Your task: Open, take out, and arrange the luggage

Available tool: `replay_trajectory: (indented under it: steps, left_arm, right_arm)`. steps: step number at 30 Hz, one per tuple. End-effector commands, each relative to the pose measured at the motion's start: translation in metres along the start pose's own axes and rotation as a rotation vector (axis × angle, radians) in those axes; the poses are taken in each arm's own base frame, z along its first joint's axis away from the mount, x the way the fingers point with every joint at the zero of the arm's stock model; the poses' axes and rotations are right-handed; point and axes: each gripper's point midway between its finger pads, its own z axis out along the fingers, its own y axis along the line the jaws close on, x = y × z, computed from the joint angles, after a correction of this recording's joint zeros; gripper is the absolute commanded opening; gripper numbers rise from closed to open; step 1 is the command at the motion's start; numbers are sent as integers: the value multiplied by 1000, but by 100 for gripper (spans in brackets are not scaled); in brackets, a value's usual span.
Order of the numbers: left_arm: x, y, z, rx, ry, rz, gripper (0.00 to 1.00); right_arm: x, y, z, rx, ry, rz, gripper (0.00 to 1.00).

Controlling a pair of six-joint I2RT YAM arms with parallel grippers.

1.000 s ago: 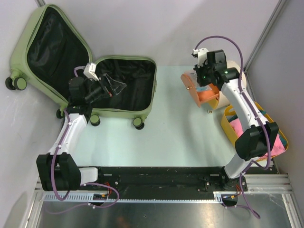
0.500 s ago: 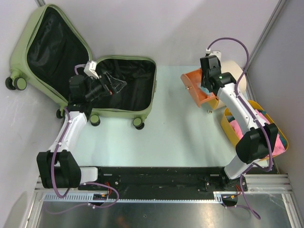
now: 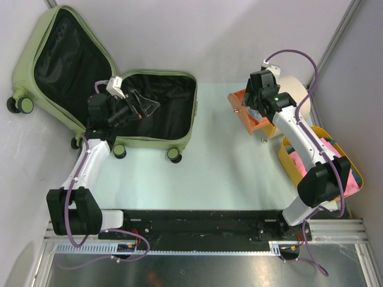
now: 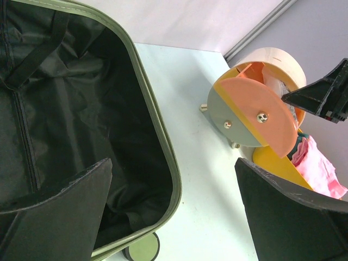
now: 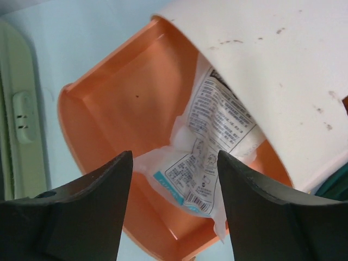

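The luggage (image 3: 152,142), a sage-green hard-shell suitcase, lies open at the far left, its lid propped against the wall and its black lining bare. My left gripper (image 3: 143,106) hovers open over the lower half, near its middle, with nothing between its fingers (image 4: 174,217). My right gripper (image 3: 254,111) is open above the orange drawer (image 5: 119,109). A white printed packet (image 5: 212,147) lies in that drawer, between and below my right gripper's fingers (image 5: 174,157), untouched.
The orange drawer (image 3: 242,101) sticks out of a cream drum (image 3: 293,86) at the far right. A yellow basket (image 3: 284,156) holding pink cloth (image 4: 321,168) stands by the right arm. The suitcase's wheels (image 3: 173,154) face the pale table.
The right arm has turned its wrist over the orange drawer, and its jaws have gone from shut to open. The left arm has barely moved.
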Motion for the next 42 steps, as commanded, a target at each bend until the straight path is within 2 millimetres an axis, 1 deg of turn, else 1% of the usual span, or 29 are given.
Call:
replay_trajectory:
  steps: [1,2,3,4,5,7,8,9,10,11,14,16,17,18,19,20,22,24,25,26,28,30,31,32,34,36,38,39,42]
  left_arm:
    - [-19,-17,-3,44,-47,59,100]
    - [-12,-25,1,65,-29,59,100]
    - [-11,-26,1,66,-27,60,100]
    - [-10,-27,2,69,-24,59,100]
    - [-9,-28,2,71,-23,56,100]
    - [-8,-31,4,78,-18,57,100]
    - [-9,-33,4,81,-21,59,100]
    - [-8,-33,5,85,-17,58,100]
    - [-8,-34,6,85,-17,58,100]
    - [-9,-35,6,84,-18,58,100]
    - [-14,-34,7,70,-35,66,100]
    - [-17,-33,6,60,-46,73,100]
    - [-17,-34,6,62,-47,76,100]
    - [-17,-34,6,61,-48,74,100]
    - [-17,-33,6,60,-48,74,100]
    - [-17,-33,5,59,-47,72,100]
    - [-16,-31,6,52,-47,64,100]
    - [-17,-32,6,55,-48,63,100]
    - [-18,-32,7,53,-49,62,100]
    - [-18,-32,7,55,-48,63,100]
    - [-19,-32,8,55,-49,69,100]
    - [-19,-30,10,53,-46,66,100]
    - [-21,-31,10,56,-49,69,100]
    - [-20,-31,10,57,-47,66,100]
    - [-20,-29,12,54,-44,64,100]
    - [-19,-28,14,55,-40,64,100]
    - [-21,-28,15,55,-41,66,100]
    - [-20,-27,16,53,-39,66,100]
    - [-23,-28,16,54,-45,74,100]
  right_arm:
    - [-49,24,-54,-220,-141,-17,72]
    - [-57,37,-65,-293,-184,-46,75]
    - [-54,43,-70,-330,-200,-105,77]
    - [-64,52,-79,-389,-247,-146,81]
    - [-68,61,-91,-468,-283,-228,81]
    - [-73,76,-102,-542,-310,-269,81]
    - [-66,88,-104,-605,-289,-309,80]
    - [-59,97,-105,-632,-267,-323,79]
    - [-53,102,-107,-649,-236,-337,79]
    - [-42,107,-102,-660,-199,-353,79]
    - [-19,114,-97,-703,-123,-365,78]
    - [2,121,-90,-720,-51,-386,76]
    - [4,124,-90,-726,-36,-392,75]
    - [16,127,-79,-717,6,-405,75]
    - [25,125,-75,-711,47,-413,75]
    - [27,122,-69,-679,59,-415,76]
    - [36,118,-55,-638,90,-437,77]
    - [36,107,-42,-572,92,-437,77]
    - [39,103,-33,-548,100,-466,76]
    - [34,93,-24,-484,85,-479,76]
    - [27,79,-10,-391,64,-518,76]
    - [20,68,-2,-325,41,-534,75]
    - [16,66,2,-306,19,-543,75]
    - [8,57,5,-252,-11,-572,75]
    - [1,52,11,-216,-59,-593,75]
    - [-8,42,19,-166,-90,-624,75]
    - [-8,32,31,-131,-78,-636,75]
    - [-11,23,36,-113,-71,-630,74]
    - [-21,11,47,-95,-82,-633,72]
